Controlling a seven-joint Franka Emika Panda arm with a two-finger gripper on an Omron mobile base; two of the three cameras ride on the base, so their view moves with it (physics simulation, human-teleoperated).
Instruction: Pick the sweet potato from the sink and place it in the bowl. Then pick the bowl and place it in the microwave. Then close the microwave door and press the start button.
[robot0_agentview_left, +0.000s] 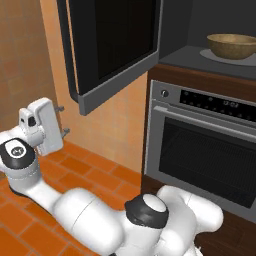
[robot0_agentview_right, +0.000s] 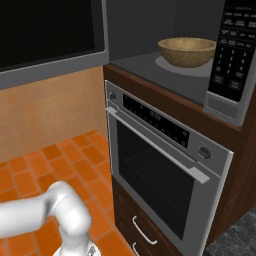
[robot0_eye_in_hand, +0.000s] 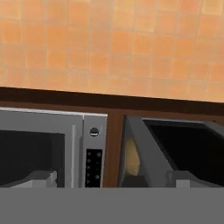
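Still upright, bowl (robot0_agentview_right: 187, 51) inside microwave (robot0_agentview_right: 150, 22)

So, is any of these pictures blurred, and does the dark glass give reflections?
Left base view: sharp, even light, the door glass flat black without reflection. Right base view: also sharp, the bowl softly shaded inside the microwave. Hand view: soft and coarse, edges blurred, no glare.

bowl (robot0_agentview_left: 231, 45): tan-brown, wood-like | microwave door (robot0_agentview_left: 112, 45): dark glass, grey frame | oven (robot0_agentview_right: 160, 170): steel | floor (robot0_agentview_left: 80, 172): orange tiles
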